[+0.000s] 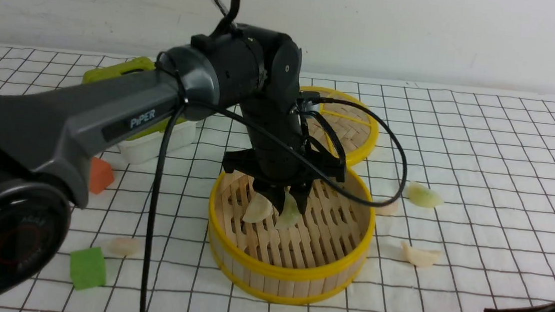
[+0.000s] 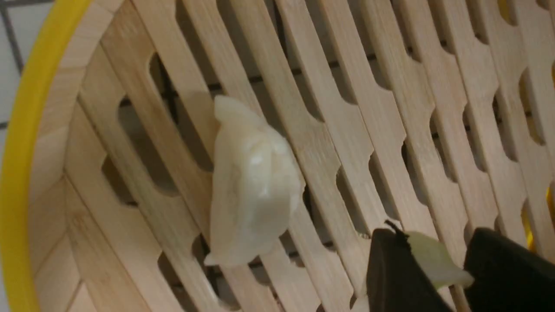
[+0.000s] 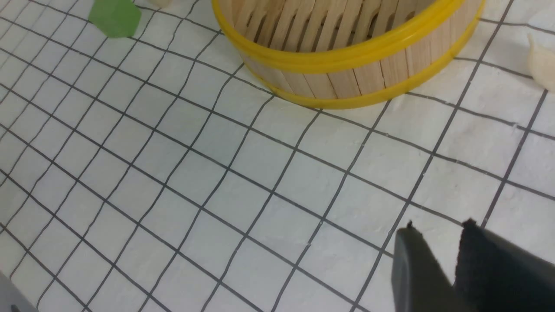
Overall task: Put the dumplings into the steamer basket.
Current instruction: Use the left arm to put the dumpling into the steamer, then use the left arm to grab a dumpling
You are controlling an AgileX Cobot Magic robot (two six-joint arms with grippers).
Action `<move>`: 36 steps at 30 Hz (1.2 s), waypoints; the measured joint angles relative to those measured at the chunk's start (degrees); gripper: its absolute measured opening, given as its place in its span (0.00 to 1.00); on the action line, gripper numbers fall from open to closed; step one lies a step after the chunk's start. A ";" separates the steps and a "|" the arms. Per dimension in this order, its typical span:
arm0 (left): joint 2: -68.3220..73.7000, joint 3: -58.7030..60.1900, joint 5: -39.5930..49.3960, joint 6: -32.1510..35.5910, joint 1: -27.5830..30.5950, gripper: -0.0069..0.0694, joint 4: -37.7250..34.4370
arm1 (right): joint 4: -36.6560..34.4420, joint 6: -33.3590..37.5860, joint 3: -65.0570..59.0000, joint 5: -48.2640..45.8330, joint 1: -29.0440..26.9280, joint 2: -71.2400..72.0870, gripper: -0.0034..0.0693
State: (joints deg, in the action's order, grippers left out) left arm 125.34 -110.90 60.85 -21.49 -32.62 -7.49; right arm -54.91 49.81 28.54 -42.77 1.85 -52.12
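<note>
The steamer basket (image 1: 287, 277) stands mid-table on the checked cloth. My left gripper (image 1: 289, 202) reaches down into it, shut on a light green dumpling (image 2: 433, 260) held just above the slatted floor (image 2: 355, 130). Beside it a white dumpling (image 2: 253, 186) lies on the slats near the rim. More dumplings lie on the cloth: a green one (image 1: 424, 195), a white one (image 1: 419, 255) and a pinkish one (image 1: 387, 208) to the right of the basket, and a pale one (image 1: 124, 246) to its left. My right gripper (image 3: 439, 227) hovers open over bare cloth at the near right, holding nothing.
The flat woven lid (image 1: 355, 127) lies behind the basket. An orange foam cube (image 1: 101, 175) and a green foam cube (image 1: 88, 267) sit on the left. A white container with a green lid (image 1: 153, 140) stands at the back left, partly behind my left arm.
</note>
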 joint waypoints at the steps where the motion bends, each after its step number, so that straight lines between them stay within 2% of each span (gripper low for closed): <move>1: 0.27 -0.02 -0.85 -0.10 -0.12 0.36 0.15 | 0.00 0.00 0.00 0.00 0.00 0.00 0.27; 14: 1.86 -0.02 -5.39 -3.50 -0.25 0.36 2.73 | 0.00 0.00 0.00 -0.48 0.00 0.00 0.28; 19: 2.33 -0.06 -5.43 -4.80 -0.25 0.47 3.26 | 0.00 0.00 0.00 -0.48 0.00 0.00 0.28; 20: 2.27 -0.06 -5.43 -5.38 -0.25 0.53 3.80 | 0.00 0.00 0.00 -0.48 0.00 0.00 0.29; 24: 1.24 -1.08 -5.23 -6.18 -0.25 0.64 4.86 | 0.00 0.00 0.00 -0.69 0.00 0.00 0.29; 31: -5.60 -1.37 -3.93 -5.81 -0.29 0.67 7.15 | 0.00 0.00 0.00 -0.81 0.00 0.00 0.30; 36: -13.94 -1.31 4.12 -2.62 -0.36 0.67 16.68 | 0.00 0.00 0.00 -0.87 0.00 0.00 0.30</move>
State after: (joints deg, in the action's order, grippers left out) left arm 111.40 -112.22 64.97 -24.11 -32.98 9.19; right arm -54.91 49.81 28.54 -43.63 1.85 -52.12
